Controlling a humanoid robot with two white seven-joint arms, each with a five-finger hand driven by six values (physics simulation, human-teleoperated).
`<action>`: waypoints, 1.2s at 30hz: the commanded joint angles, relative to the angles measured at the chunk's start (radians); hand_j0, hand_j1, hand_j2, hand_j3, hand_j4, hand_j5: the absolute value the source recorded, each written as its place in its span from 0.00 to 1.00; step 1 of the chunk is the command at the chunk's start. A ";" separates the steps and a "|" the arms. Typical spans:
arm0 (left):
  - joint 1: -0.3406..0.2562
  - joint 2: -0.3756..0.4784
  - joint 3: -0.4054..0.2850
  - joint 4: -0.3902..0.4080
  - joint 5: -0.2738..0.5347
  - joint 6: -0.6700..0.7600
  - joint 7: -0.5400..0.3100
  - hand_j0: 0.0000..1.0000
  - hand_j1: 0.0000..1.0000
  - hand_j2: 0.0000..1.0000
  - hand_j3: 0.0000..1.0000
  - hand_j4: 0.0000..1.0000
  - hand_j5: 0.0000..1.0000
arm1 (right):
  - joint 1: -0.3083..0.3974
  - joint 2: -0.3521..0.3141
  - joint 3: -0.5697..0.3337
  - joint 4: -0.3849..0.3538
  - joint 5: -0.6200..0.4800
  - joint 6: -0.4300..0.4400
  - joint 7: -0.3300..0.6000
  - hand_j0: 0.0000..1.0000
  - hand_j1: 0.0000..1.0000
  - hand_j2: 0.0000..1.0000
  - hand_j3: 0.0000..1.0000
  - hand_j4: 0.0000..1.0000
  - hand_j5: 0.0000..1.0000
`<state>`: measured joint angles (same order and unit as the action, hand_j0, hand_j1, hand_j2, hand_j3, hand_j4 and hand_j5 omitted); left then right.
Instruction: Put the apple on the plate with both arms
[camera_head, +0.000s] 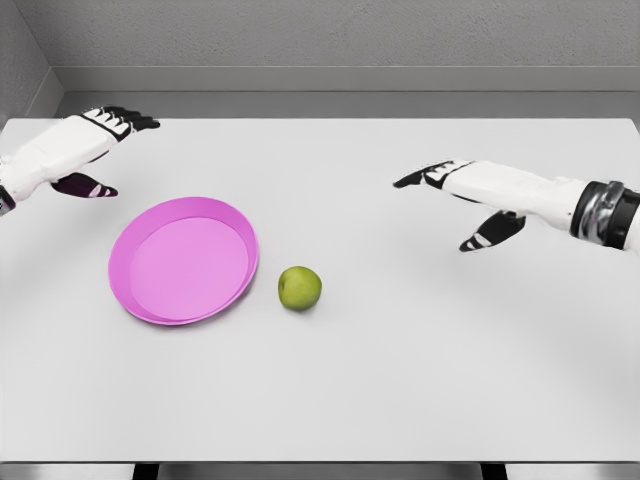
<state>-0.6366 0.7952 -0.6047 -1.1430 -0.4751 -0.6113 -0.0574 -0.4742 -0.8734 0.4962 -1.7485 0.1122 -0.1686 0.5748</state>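
Sitting on the table (420, 380): green apple (299, 288) just right of pink plate (184, 260), not touching. Left hand (88, 150) beyond the plate, right hand (470, 200) right of it, both spread wide, empty.

The table (400, 380) filling most of the frame has a smooth, matt pale grey top. Left of centre, the pink plate (183, 262) looks like matt plastic (no glare on it). The green apple (299, 288) beside it has dull, faintly mottled skin. At right, the right hand (470, 195) has glossy white shells, black fingertips and a shiny metal wrist ring.
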 joint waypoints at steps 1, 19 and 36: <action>0.000 -0.002 -0.018 -0.069 -0.013 0.000 0.001 1.00 1.00 1.00 1.00 1.00 1.00 | 0.014 -0.059 -0.195 0.009 0.000 -0.045 -0.001 1.00 1.00 1.00 1.00 1.00 1.00; -0.201 -0.053 -0.449 -0.346 -0.094 0.000 0.005 1.00 1.00 1.00 1.00 1.00 1.00 | 0.111 -0.018 -0.292 0.089 0.000 -0.267 0.000 1.00 1.00 1.00 1.00 1.00 1.00; -0.270 -0.071 -0.533 -0.454 -0.145 0.000 -0.058 1.00 1.00 1.00 1.00 1.00 1.00 | 0.124 -0.024 -0.292 0.093 -0.002 -0.267 0.000 1.00 1.00 1.00 1.00 1.00 1.00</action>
<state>-0.9142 0.7247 -1.1200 -1.5954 -0.6132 -0.6113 -0.1139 -0.3497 -0.8956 0.2052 -1.6525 0.1160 -0.4378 0.5757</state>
